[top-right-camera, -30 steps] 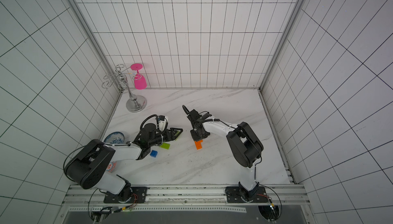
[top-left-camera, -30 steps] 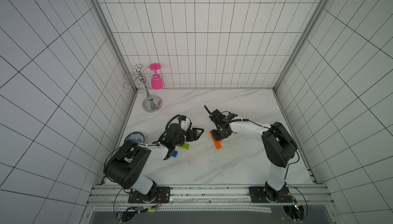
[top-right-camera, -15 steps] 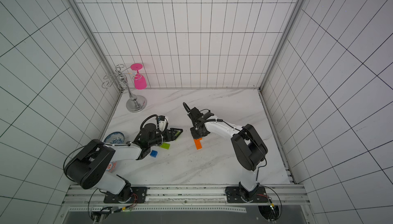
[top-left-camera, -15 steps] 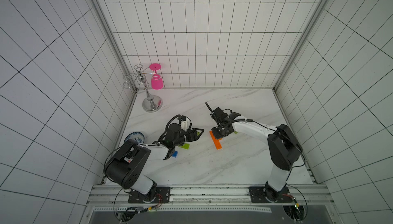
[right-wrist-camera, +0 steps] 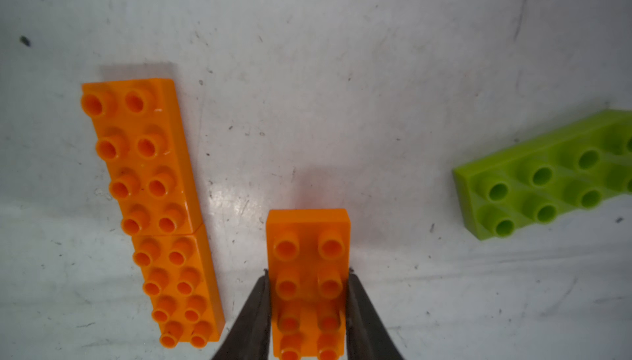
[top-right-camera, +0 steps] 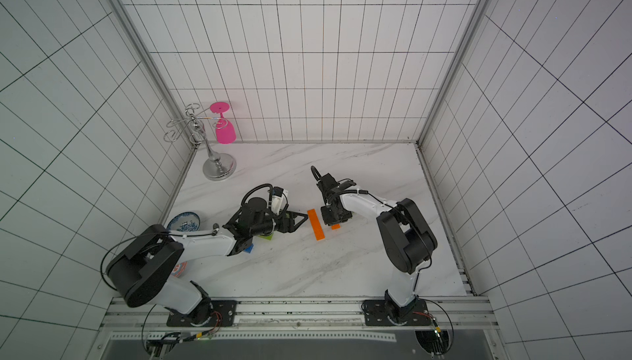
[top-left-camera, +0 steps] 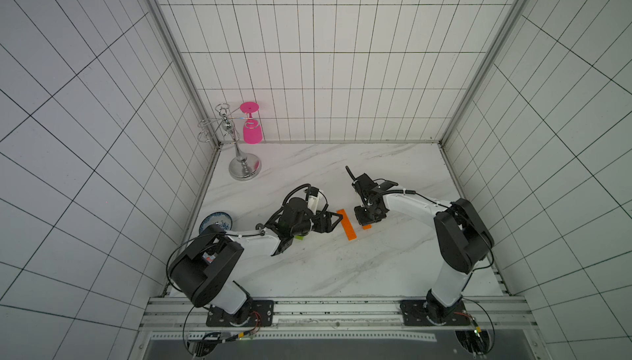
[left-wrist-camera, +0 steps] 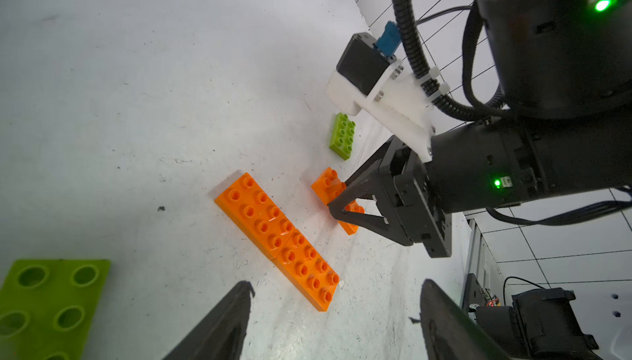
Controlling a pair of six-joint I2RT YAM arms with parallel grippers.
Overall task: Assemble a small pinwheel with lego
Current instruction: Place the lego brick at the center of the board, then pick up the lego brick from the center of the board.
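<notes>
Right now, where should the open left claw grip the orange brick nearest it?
Across its two long sides, from above: the near orange brick lies flat, studs up, one short end butted against another orange brick. The left claw probably needs turning.

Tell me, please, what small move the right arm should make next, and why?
Probably lift the small orange studded plastic brick and carry it over the seam of the two orange plastic bricks lying end to end beside it: the right jaws clamp its sides.
</notes>
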